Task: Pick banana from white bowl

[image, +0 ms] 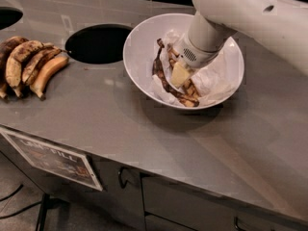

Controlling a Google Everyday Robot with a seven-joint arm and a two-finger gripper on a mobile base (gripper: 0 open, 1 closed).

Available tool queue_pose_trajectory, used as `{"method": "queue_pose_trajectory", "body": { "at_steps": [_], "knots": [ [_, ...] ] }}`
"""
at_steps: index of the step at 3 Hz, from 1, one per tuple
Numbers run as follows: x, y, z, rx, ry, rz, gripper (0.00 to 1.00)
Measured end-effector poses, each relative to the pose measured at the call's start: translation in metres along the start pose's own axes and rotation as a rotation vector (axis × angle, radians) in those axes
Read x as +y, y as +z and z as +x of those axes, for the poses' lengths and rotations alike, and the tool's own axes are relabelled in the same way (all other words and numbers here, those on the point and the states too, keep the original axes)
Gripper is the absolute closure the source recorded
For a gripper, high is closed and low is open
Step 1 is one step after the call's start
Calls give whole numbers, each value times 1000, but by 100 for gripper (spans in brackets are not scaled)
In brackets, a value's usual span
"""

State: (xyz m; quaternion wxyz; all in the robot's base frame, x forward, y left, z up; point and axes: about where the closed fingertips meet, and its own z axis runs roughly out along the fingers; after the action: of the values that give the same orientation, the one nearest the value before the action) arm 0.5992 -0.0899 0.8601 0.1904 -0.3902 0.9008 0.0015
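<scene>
The white bowl stands on the grey counter, lined with crumpled white paper. My gripper reaches down into the middle of the bowl from the upper right, on the white arm. It sits right on the small yellow-brown speckled banana, which lies on the paper; the banana's upper end shows above the gripper and its lower end below. A thinner, darker, curved banana lies just left of the gripper, along the bowl's left side.
A bunch of bigger overripe bananas lies at the counter's left. A round hole opens in the counter between the bunch and the bowl. Another hole is at the far left. Cabinet doors and a label sit below the front edge.
</scene>
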Motion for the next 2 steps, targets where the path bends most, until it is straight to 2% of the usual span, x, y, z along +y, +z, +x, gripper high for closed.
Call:
{"method": "queue_pose_trajectory", "body": {
  "at_steps": [1,2],
  "knots": [
    [1,4,2,8,0,-6,41],
    [2,8,3,15,0,-12,42]
  ]
}}
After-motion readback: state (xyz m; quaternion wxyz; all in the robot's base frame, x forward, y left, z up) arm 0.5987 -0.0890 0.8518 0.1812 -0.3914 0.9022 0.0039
